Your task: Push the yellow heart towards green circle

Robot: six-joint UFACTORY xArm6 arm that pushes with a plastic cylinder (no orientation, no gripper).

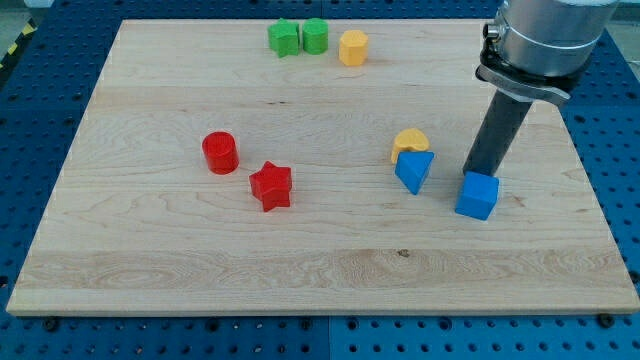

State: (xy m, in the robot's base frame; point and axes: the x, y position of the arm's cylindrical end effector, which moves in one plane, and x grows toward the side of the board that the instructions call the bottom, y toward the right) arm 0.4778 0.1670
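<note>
The yellow heart (pixel 410 141) lies right of the board's middle, touching the blue triangle (pixel 414 170) just below it. The green circle (pixel 315 35) stands near the view's top edge, between a green star (pixel 284 38) and a yellow hexagon (pixel 352 47). My tip (pixel 478 172) is down at the board, right of the yellow heart with a gap between them. It stands just above and against the blue cube (pixel 477 195).
A red cylinder (pixel 220 153) and a red star (pixel 270 186) lie left of the middle. The wooden board (pixel 150 260) rests on a blue perforated table. The arm's grey body (pixel 545 35) hangs over the top right corner.
</note>
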